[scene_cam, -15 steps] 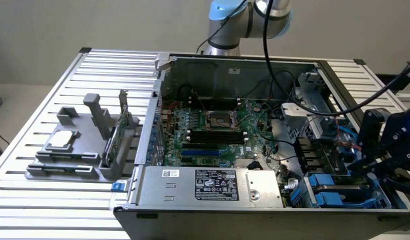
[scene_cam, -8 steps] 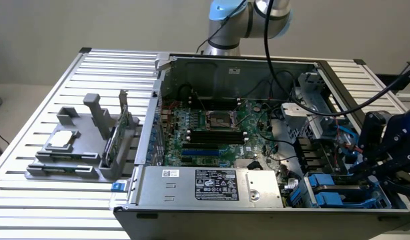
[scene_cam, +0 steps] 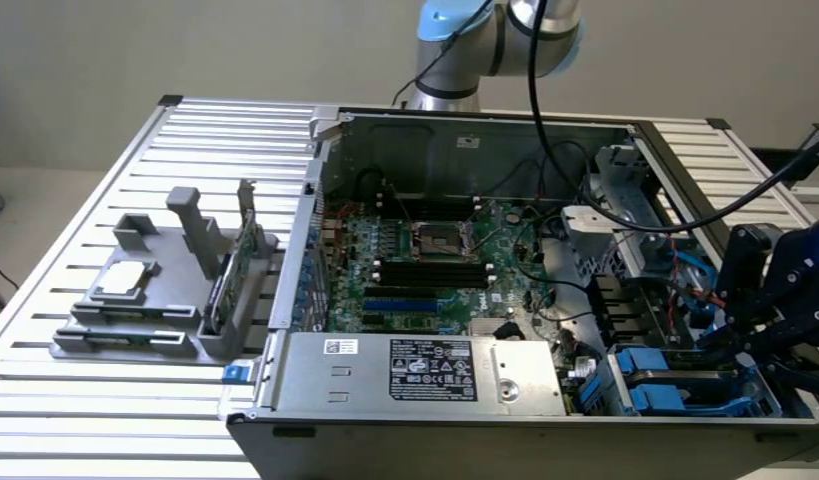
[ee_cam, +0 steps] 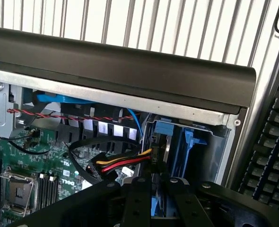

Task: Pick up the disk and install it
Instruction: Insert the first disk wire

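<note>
Gripper (ee_cam: 158, 183) at the drive-bay corner of the open computer case (scene_cam: 423, 118), fingers nipped on a blue edge

In the wrist view the two black fingers (ee_cam: 135, 203) stand close together with a narrow strip of blue plastic caught between them, which looks to be the carrier of the disk (ee_cam: 153, 208); its silver face and label are hidden from the camera. The disk stands on edge inside the case, in the bay beside the case's side wall, next to other blue carriers (ee_cam: 189, 142) and a bundle of yellow, red and black wires (ee_cam: 123, 163). In the exterior view the gripper (scene_cam: 753, 335) hangs over that same corner of the case, at the far right end of the blue drive bay. The motherboard (scene_cam: 423, 260) lies in the case floor, and a grey fixture (scene_cam: 156, 300) sits outside the case, on the slatted table (scene_cam: 62, 400)
</note>
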`<action>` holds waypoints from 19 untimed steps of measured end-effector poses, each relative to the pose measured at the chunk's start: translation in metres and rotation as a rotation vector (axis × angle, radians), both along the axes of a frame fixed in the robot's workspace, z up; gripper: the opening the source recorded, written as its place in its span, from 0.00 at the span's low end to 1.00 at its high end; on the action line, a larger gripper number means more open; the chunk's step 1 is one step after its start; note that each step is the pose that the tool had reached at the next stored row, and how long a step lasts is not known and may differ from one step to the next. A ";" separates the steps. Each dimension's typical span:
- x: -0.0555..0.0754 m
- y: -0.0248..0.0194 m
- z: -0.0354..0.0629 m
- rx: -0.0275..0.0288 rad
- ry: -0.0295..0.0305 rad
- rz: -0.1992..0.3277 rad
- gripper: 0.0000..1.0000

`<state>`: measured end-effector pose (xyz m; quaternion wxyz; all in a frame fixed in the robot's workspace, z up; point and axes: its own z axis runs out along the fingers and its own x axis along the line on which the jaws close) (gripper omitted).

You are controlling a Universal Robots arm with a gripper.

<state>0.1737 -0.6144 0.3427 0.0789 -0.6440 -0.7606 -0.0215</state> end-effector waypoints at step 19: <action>-0.001 0.0013 -0.0003 -0.0151 0.0120 -0.073 0.18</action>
